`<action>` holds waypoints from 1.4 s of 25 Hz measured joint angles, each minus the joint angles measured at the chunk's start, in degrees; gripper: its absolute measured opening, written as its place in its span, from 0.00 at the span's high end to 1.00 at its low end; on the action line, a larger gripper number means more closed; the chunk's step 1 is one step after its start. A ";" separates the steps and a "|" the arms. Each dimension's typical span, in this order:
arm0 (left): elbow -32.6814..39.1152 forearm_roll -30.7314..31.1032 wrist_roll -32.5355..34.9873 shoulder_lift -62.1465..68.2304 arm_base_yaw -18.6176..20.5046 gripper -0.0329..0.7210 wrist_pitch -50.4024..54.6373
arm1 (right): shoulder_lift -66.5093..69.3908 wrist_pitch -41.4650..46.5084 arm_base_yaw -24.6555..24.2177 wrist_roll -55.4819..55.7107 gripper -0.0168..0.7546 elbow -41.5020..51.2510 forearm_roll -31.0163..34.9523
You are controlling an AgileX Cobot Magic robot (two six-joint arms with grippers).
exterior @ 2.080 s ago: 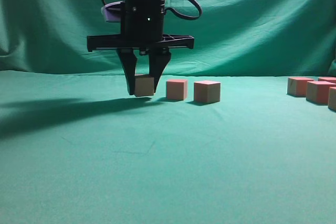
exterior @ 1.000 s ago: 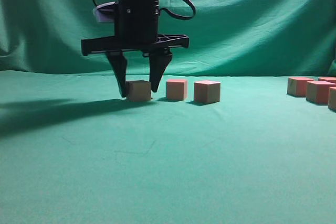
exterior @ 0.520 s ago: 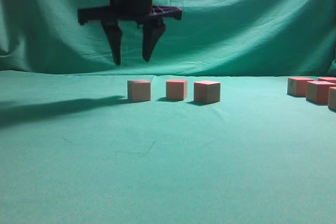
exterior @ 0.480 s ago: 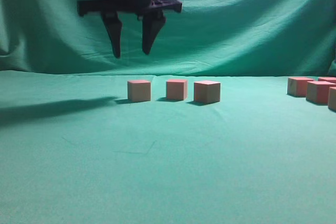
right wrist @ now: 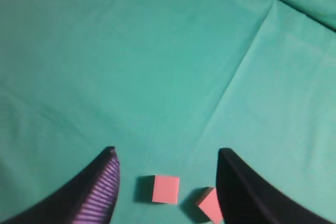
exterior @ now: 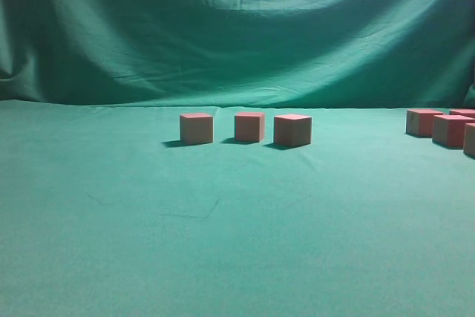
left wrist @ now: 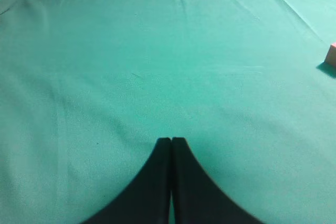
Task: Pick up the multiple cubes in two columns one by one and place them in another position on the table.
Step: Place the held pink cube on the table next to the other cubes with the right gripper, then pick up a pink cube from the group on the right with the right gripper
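Three cubes stand in a short row on the table point(exterior: 237, 257): the left cube point(exterior: 197, 128), the middle cube point(exterior: 249, 126) just beside it with a gap, and the right cube point(exterior: 292, 130), all toward the far edge of the tabletop and a little left of its middle. A second cluster point(exterior: 444, 128) sits hard against the right edge, partly cut off, so how many remain there cannot be counted. No arm shows in the exterior view. The right gripper point(right wrist: 167, 156) hangs high over the row with its jaws spread about halfway and nothing between them; its wrist view looks down on two pink tops, one square-on point(right wrist: 166, 189) and one turned at an angle and half hidden by the right-hand finger point(right wrist: 247, 192). The left gripper point(left wrist: 171, 141) is pressed closed, empty, over bare cloth, with one cube point(left wrist: 331, 54) just peeking in at the right margin. The risks, as I judge them: the placed cubes sit close together (the middle and right ones especially), so a fourth set down beside them could nudge the row if the fingers descend wide. At the right-edge cluster, tightly packed blocks leave little room for a finger, and a skewed approach could push a neighbour or topple the one being gripped. The cloth's wrinkles might also tilt a cube on release.
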 joint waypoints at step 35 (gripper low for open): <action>0.00 0.00 0.00 0.00 0.00 0.96 0.00 | -57.67 -10.60 -37.38 6.94 0.48 84.14 0.44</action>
